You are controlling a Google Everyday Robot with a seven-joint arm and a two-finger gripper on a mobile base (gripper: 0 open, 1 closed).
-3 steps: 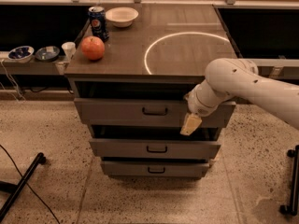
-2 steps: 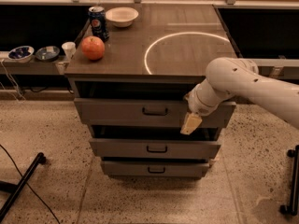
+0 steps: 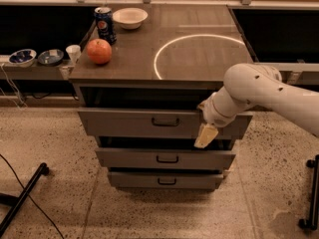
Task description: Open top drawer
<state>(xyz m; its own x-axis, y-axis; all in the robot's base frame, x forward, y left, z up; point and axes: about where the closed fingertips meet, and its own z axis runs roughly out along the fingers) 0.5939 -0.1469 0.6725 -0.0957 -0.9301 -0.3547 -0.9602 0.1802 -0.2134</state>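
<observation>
Camera view: The top drawer [image 3: 124, 123] sits directly under the cabinet top [image 3: 199, 71]. Its front stands forward of the cabinet, with a dark gap above it. The black bar handle [image 3: 165, 121] is centred on the front. The gripper [image 3: 206, 135] hangs before the right part of that front, right of the handle, at the drawer's lower edge. Whether it is open or closed cannot be told. A Pepsi can [image 3: 104, 24], a white bowl [image 3: 130, 17] and a red-orange fruit [image 3: 99, 51] stand on the cabinet top.
</observation>
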